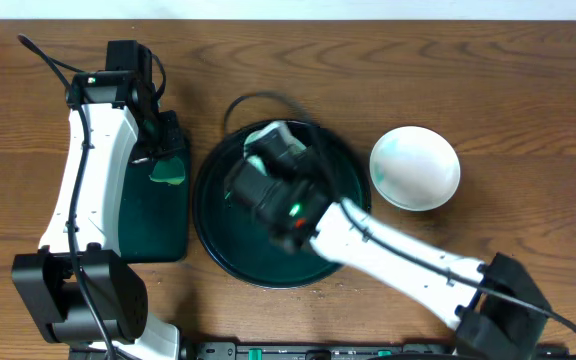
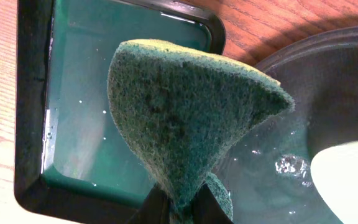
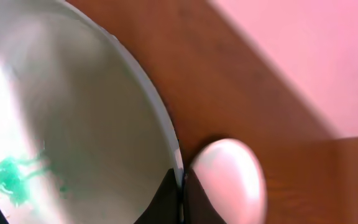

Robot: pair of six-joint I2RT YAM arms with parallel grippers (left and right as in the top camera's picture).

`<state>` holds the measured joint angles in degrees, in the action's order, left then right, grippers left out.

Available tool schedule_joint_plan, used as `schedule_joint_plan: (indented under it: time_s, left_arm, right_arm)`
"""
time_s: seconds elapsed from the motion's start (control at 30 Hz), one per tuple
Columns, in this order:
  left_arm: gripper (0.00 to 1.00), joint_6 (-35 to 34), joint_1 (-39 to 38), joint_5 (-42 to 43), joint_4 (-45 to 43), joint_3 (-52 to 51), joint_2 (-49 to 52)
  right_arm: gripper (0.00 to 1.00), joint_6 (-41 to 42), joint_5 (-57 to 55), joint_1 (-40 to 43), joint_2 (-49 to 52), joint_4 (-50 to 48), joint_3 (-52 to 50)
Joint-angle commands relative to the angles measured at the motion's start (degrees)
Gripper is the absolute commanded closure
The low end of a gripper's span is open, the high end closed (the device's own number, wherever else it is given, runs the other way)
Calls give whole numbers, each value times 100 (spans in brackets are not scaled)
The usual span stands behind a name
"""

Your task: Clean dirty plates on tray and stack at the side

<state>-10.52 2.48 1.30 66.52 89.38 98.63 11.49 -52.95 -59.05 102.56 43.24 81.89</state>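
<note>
Sponge (image 2: 185, 112), green and folded to a cone, is clamped in the left gripper (image 2: 180, 210) above the small tray (image 2: 30, 124), just left of the tray (image 2: 328, 56). Right gripper (image 3: 180, 194) is closed narrow on the rim of a plate (image 3: 73, 112) within the tray's outline; the plate is lifted. Green smear (image 3: 14, 177) lies near its centre. A bowl (image 1: 415, 167) sits on the table (image 1: 528, 80) right of the tray, apart from it. Assessment: plate rigid, probably light, glazed and likely wet, hence slippery and chip-prone. The rim is the practical hold, though scrubbing pressure could lever it loose.
</note>
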Motion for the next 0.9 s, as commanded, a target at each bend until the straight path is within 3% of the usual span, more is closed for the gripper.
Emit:
schedule_joint_plan:
  time_s: [0.0, 0.23, 0.47, 0.57, 0.87]
  left_arm:
    - [93, -66, 13, -52, 28, -4, 7]
    - [93, -66, 13, -52, 28, -7, 7]
    - [93, -66, 13, -50, 28, -7, 7]
    - [92, -66, 13, -50, 28, -7, 7]
    - [93, -66, 13, -50, 31, -7, 7]
  right_arm:
    - [99, -129, -1858, -387, -138, 2, 22]
    - [99, -129, -3410, -844, -138, -15, 22]
    - [99, -127, -3167, -859, -138, -15, 22]
    - [99, -129, -2586, -796, -138, -7, 15]
    - [99, 337, 1010, -149, -201, 372, 17]
